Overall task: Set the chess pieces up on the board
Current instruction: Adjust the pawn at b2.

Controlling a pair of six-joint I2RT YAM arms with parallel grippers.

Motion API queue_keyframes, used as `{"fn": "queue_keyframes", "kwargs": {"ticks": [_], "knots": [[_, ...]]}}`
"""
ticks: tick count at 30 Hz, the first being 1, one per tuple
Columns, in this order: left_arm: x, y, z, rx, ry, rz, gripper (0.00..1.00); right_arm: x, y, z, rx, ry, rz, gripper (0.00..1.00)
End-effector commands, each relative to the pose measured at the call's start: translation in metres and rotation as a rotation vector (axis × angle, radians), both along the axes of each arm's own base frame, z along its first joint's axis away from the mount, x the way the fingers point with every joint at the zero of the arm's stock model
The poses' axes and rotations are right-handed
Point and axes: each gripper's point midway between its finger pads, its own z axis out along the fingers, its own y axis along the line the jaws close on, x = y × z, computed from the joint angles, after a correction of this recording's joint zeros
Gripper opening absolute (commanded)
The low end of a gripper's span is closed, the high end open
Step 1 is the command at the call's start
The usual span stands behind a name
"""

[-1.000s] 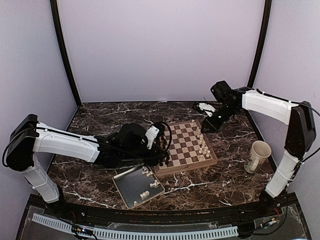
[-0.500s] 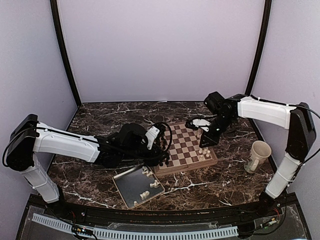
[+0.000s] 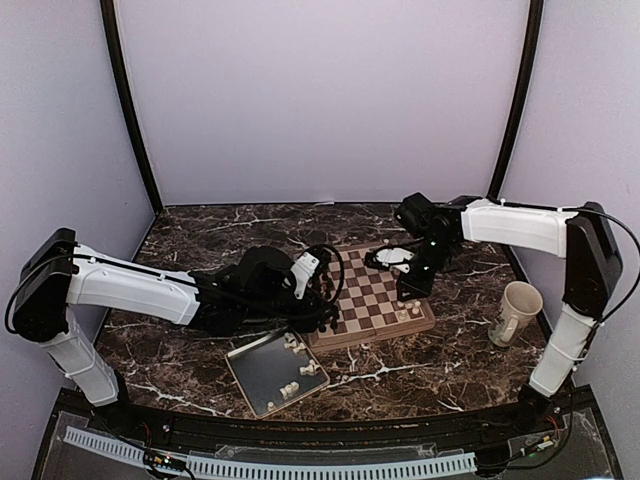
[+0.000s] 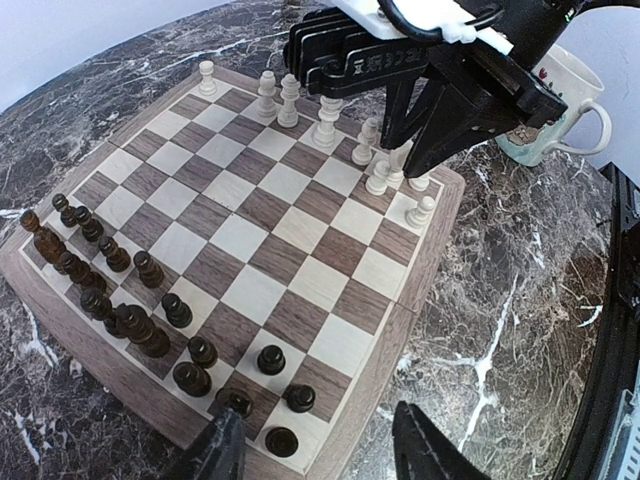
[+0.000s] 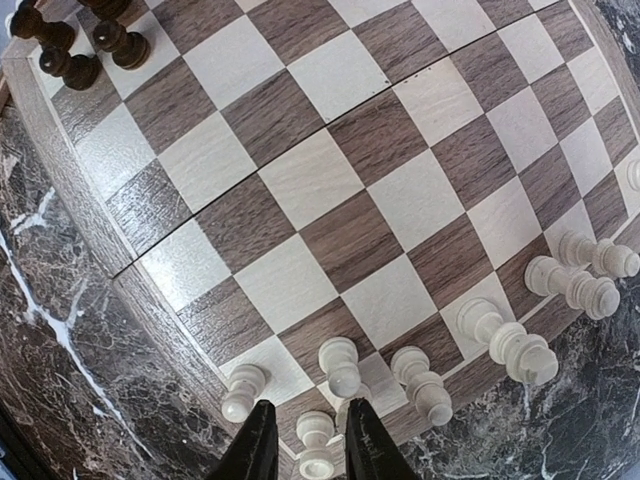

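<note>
The board (image 3: 365, 285) lies mid-table. Several cream-white chess pieces (image 3: 405, 300) stand along its right edge, and more lie in the grey tray (image 3: 255, 378). My right gripper (image 3: 408, 285) hangs low over that white row. In the right wrist view its fingers (image 5: 305, 410) are narrowly open on either side of a standing white pawn (image 5: 318, 440), with a gap at each side. My left gripper (image 4: 325, 445) is open and empty above the board's left corner, over the dark pieces (image 4: 120, 290).
A cream mug (image 3: 518, 312) stands right of the board. The tray sits at the board's near-left corner, under the left arm's forearm side. Dark pieces fill the board's left edge. The marble table ends at walls behind and at both sides.
My right arm has swung from above the board's back-right corner toward the near side and down onto the board's right edge, over the white pieces. The left arm has not moved.
</note>
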Motion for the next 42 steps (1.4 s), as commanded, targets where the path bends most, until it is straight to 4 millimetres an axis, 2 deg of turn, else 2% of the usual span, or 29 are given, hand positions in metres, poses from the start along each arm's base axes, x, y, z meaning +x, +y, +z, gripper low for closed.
{"fn": "queue_keyframes", "kwargs": {"ticks": [1,17,25,32,35,42], "knots": [[-0.002,-0.004,0.006,-0.019,0.008,-0.01,0.53,0.005,0.0,-0.01,-0.043,-0.026,0.004,0.26],[-0.005,-0.001,0.001,-0.024,0.012,-0.01,0.53,0.011,0.001,-0.023,-0.1,-0.038,-0.003,0.26],[-0.005,0.0,-0.001,-0.024,0.016,-0.01,0.52,0.007,0.008,-0.025,-0.089,-0.009,0.008,0.16],[-0.006,-0.001,-0.003,-0.024,0.017,-0.013,0.53,0.009,0.011,-0.025,-0.084,-0.013,0.011,0.14],[-0.006,-0.001,-0.004,-0.024,0.02,-0.014,0.53,0.009,0.012,-0.026,-0.085,-0.011,0.01,0.15],[-0.006,-0.001,-0.003,-0.02,0.018,-0.015,0.52,0.01,0.012,-0.022,-0.084,-0.016,0.009,0.23]]}}
